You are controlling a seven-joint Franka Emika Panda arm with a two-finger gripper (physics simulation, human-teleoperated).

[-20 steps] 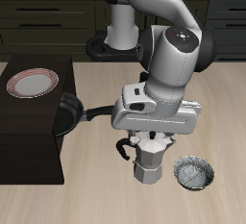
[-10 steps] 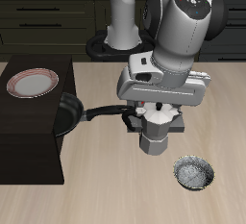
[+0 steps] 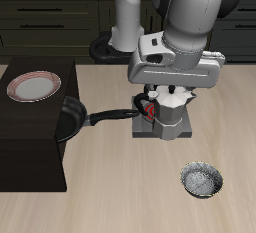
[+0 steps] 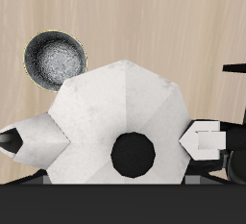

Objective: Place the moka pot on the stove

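My gripper [image 3: 165, 99] is shut on the silver faceted moka pot [image 3: 168, 115] and holds it over the grey stove [image 3: 186, 130], low above or on it; I cannot tell if they touch. Part of the red coil [image 3: 150, 111] shows beside the pot. In the wrist view the pot [image 4: 115, 103] fills the frame from above, with its black lid knob [image 4: 133, 153] and my fingers [image 4: 206, 141] on either side of the body.
A black frying pan [image 3: 68, 118] lies beside the stove, its handle reaching toward it. A plate [image 3: 33, 85] sits on the dark counter. A small grey speckled bowl [image 3: 203, 180] stands near the table's front edge and also shows in the wrist view [image 4: 55, 58].
My gripper has carried the moka pot away from the bowl near the table's front, back toward the robot's base, to the stove.
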